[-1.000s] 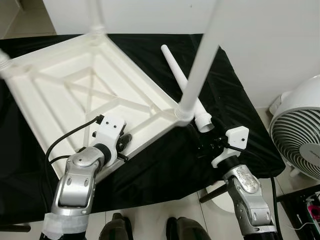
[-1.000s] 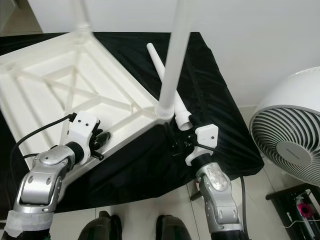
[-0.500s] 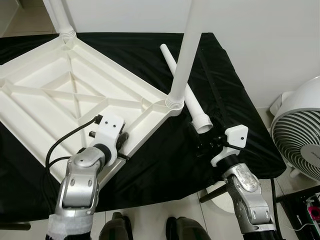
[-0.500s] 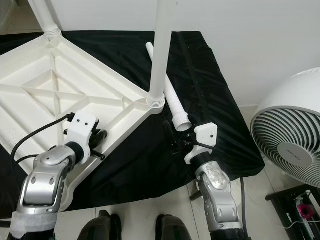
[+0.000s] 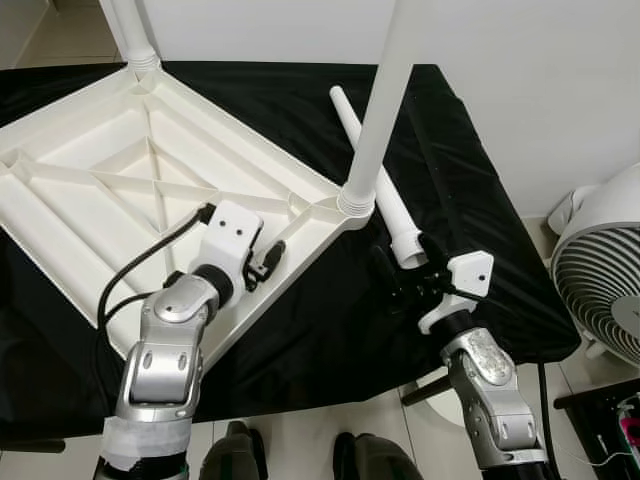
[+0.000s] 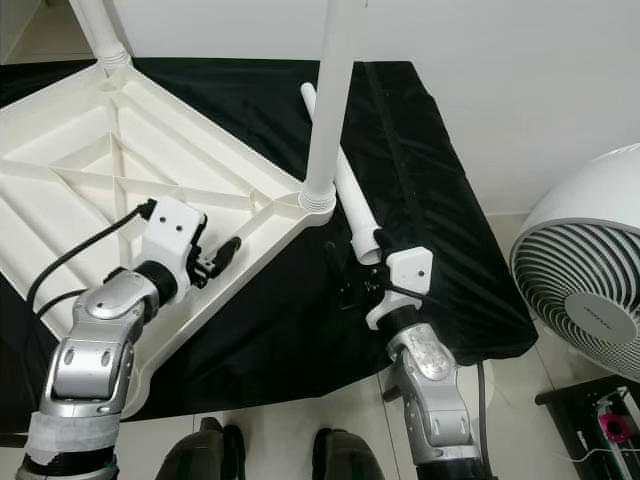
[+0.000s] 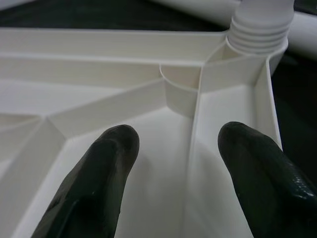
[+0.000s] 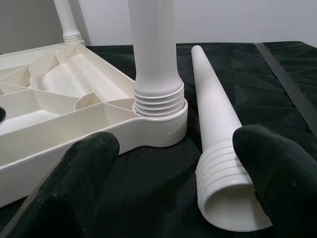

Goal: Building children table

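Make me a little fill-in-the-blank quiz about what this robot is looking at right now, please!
1. The white tabletop lies ____ on the black cloth, its ribbed underside facing up.
2. The loose leg lies flat on the ____.
3. The right gripper sits at the loose leg's ____ end, fingers open.
4. The left gripper hovers open over the ____.

Missing words: upside down; cloth; threaded; tabletop
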{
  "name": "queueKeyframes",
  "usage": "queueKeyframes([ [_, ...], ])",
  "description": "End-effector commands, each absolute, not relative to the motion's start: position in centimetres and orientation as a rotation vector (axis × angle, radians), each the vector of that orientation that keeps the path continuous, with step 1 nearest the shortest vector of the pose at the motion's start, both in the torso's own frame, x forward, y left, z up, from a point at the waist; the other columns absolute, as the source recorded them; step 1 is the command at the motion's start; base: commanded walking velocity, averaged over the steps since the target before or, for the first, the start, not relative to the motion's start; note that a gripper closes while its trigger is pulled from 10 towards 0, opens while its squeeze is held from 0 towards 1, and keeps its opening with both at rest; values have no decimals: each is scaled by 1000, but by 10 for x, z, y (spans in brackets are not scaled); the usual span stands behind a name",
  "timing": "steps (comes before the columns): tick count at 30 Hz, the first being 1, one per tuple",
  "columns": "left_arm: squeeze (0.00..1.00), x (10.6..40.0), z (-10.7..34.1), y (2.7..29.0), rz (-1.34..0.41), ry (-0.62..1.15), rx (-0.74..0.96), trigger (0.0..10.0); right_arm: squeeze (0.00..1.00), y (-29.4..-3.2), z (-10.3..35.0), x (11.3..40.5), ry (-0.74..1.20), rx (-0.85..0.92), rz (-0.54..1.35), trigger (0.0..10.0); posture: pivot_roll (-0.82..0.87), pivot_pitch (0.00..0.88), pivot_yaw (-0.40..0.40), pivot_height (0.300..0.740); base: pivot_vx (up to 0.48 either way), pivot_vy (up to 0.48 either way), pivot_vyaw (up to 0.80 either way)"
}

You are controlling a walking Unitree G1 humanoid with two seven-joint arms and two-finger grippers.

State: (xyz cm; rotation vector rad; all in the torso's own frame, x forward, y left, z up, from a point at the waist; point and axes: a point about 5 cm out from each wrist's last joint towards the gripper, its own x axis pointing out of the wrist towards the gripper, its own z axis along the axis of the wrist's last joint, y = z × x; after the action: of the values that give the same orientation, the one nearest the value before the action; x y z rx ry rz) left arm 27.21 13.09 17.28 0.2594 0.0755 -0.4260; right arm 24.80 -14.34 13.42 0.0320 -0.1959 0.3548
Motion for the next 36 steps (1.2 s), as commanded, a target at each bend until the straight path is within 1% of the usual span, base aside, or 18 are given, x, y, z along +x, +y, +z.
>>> queueKeyframes([
  [1, 0, 269, 179, 136, -435, 17, 268, 10000, 0, -145, 131, 247, -182, 28, 349, 10000, -11, 104, 2, 740, 0, 0, 0],
  [2, 0, 266, 183, 139, -479, -25, 300, 10000, 0, -145, 131, 248, -183, 26, 348, 10000, -8, 101, 3, 740, 0, 0, 0],
  [5, 0, 263, 184, 143, -527, -40, 324, 10000, 0, -145, 130, 249, -184, 25, 347, 10000, -3, 97, 4, 740, 0, 0, 0],
  [6, 0, 259, 184, 148, -594, -46, 320, 10000, 0, -145, 130, 250, -186, 24, 347, 10000, 3, 92, 5, 740, 0, 0, 0],
  [9, 0, 256, 184, 152, -636, -50, 327, 10000, 0, -145, 130, 251, -187, 24, 348, 10000, 5, 90, 4, 740, 0, 0, 0],
  [11, 0, 251, 183, 157, -697, -44, 376, 10000, 0, -144, 129, 251, -188, 24, 351, 10000, 20, 85, 8, 740, 0, 0, 0],
  [12, 0, 251, 183, 157, -697, -44, 376, 10000, 0, -144, 129, 251, -188, 24, 351, 10000, 20, 85, 8, 740, 0, 0, 0],
  [14, 0, 245, 186, 169, -770, -17, 397, 10000, 0, -144, 129, 252, -191, 23, 352, 10000, 30, 82, 11, 740, 0, 0, 0],
  [17, 0, 244, 188, 176, -788, -8, 418, 10000, 0, -144, 129, 252, -191, 23, 353, 10000, 36, 80, 10, 740, 0, 0, 0],
  [18, 0, 243, 189, 181, -804, -9, 455, 10000, 0, -143, 129, 252, -190, 24, 357, 10000, 41, 79, 9, 740, 0, 0, 0],
  [23, 0, 243, 189, 188, -827, -4, 495, 10000, 0, -142, 127, 252, -187, 23, 366, 10000, 53, 77, 4, 740, 0, 0, 0],
  [25, 0, 244, 185, 199, -872, 14, 536, 10000, 0, -143, 126, 252, -184, 15, 378, 10000, 58, 75, 4, 740, 0, 0, 0],
  [26, 0, 244, 185, 199, -872, 14, 536, 10000, 0, -143, 126, 252, -184, 15, 378, 10000, 58, 75, 4, 740, 0, 0, 0],
  [28, 0, 245, 184, 207, -900, 23, 571, 10000, 0, -146, 125, 252, -181, 8, 380, 10000, 61, 76, 1, 740, 0, 0, 0],
  [33, 0, 245, 183, 212, -924, 31, 589, 10000, 0, -146, 125, 252, -181, 6, 381, 10000, 61, 78, 1, 740, 0, 0, 0],
  [35, 0, 241, 176, 219, -980, 91, 652, 10000, 0, -147, 124, 250, -177, 0, 388, 10000, 60, 81, 5, 740, 0, 0, 0],
  [36, 0, 241, 176, 219, -980, 91, 652, 10000, 0, -147, 124, 250, -177, 0, 388, 10000, 60, 81, 5, 740, 0, 0, 0],
])
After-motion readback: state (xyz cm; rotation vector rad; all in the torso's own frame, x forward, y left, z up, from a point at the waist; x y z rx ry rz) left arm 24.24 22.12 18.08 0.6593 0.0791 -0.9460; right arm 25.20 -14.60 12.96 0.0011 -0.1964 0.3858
